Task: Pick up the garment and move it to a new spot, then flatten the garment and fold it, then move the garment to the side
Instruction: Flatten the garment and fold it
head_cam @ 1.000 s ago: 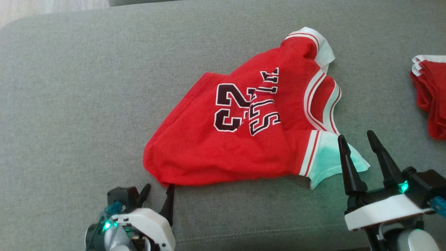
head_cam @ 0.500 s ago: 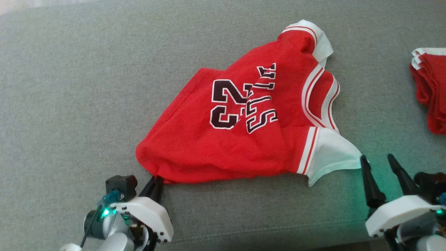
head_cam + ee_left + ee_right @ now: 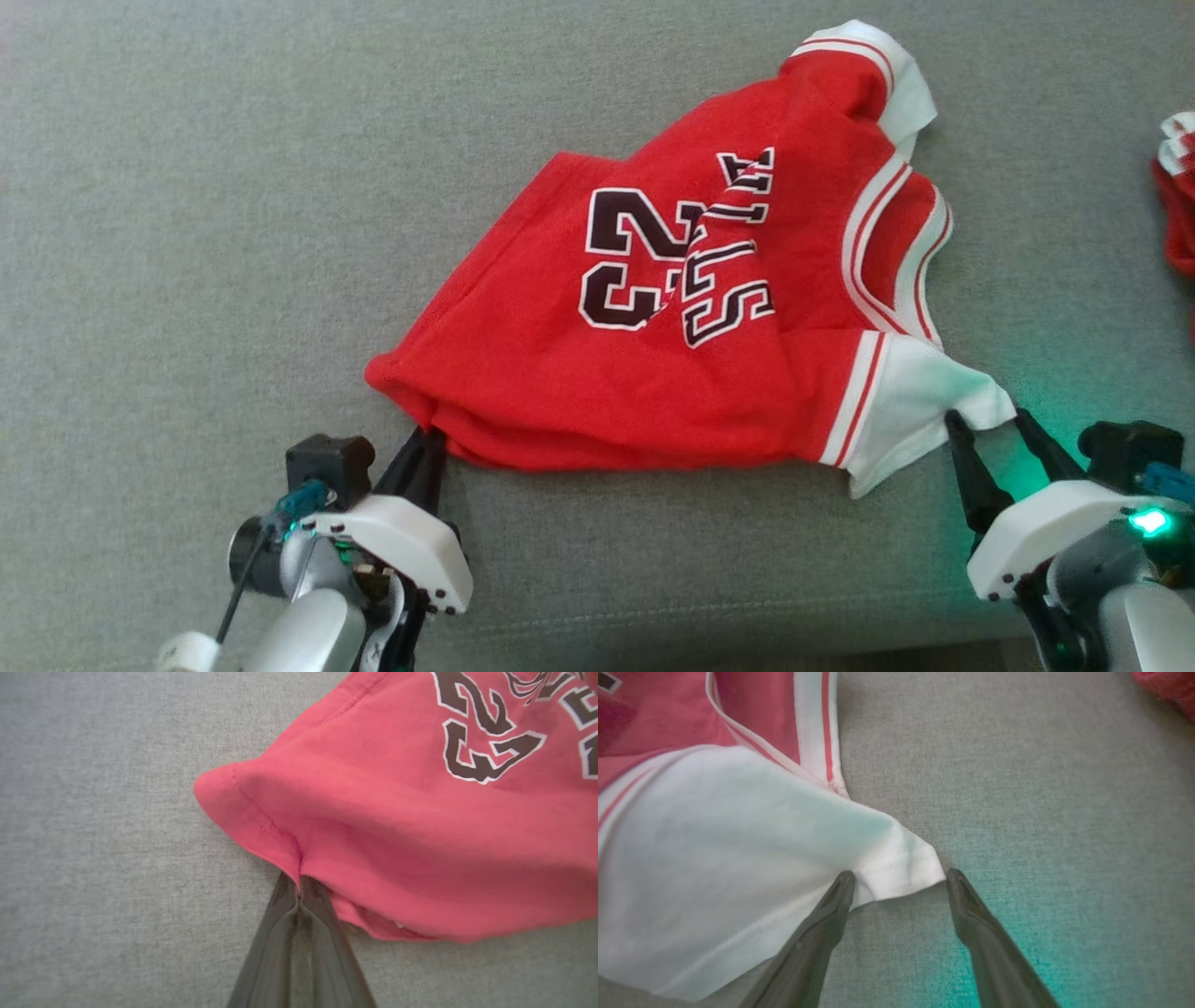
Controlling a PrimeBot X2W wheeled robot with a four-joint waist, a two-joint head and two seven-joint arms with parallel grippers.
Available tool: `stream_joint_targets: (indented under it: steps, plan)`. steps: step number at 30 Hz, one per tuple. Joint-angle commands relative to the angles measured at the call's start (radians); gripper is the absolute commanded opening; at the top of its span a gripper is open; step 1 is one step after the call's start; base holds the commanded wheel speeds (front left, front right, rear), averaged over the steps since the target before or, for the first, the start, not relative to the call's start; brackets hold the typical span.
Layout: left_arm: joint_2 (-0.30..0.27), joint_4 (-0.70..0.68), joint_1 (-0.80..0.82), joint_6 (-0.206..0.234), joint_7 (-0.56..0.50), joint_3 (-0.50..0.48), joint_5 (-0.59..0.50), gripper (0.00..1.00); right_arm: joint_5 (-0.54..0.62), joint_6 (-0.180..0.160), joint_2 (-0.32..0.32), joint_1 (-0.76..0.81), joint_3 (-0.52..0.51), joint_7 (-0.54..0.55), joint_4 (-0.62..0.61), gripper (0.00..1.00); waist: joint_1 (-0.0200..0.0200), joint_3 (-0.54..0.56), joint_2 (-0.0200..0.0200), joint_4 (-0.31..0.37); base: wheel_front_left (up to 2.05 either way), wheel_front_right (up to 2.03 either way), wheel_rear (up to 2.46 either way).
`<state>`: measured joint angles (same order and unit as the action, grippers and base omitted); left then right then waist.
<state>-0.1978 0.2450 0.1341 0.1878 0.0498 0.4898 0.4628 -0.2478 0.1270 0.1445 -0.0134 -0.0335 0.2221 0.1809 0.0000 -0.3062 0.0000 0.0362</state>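
The red jersey point(image 3: 672, 308) lies rumpled on the grey cushion point(image 3: 187, 233), its number 23 point(image 3: 635, 271) partly covered by a diagonal fold. It reads as light, soft knit cloth: nothing stiff or fragile, not slippery, but limp enough to sag from whatever points carry it. I judge two well-separated corners to be the sensible holds. The left gripper point(image 3: 428, 443) has its fingers pressed together on the hem corner point(image 3: 280, 851) at the jersey's near left end, pinching a small bite of fabric. The right gripper point(image 3: 985, 417) stands spread, its fingers either side of the tip of the white sleeve point(image 3: 738, 858) at the jersey's near right end, not yet clamped. A bite as thin as the left one could slip if the cloth drags on the cushion, so a gentle lift seems wiser. The head view gives the layout: the jersey's whole span, the second sleeve on its far side, and a stack of red clothing point(image 3: 1178, 187) well apart beyond its right side. The left wrist view adds that the fingertips close right on the stitched hem line, and that a lower layer hangs loose just beside them, seemingly outside the pinch. The right wrist view shows the sleeve's stitched edge between the open fingertips, one at the cloth's edge, the other just beside its corner.
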Motion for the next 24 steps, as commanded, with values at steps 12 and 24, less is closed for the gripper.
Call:
stream_joint_targets:
  steps: [12, 24]
  plan:
    - [-0.062, -0.115, 0.019, 0.053, 0.104, -0.076, -0.041, 0.00, -0.052, 0.004, 0.035, -0.018, 0.004, -0.094, -0.102, 0.00, 0.0000, 0.027, 0.0000, -0.006, 0.00, 0.00, 0.00]
    - [-0.236, -0.613, 0.111, 0.120, -0.009, -0.138, -0.180, 0.00, 0.008, 0.004, 0.128, -0.072, -0.118, -0.074, -0.602, 0.00, 0.0000, 0.164, 0.0000, -0.002, 0.00, 0.00, 0.00]
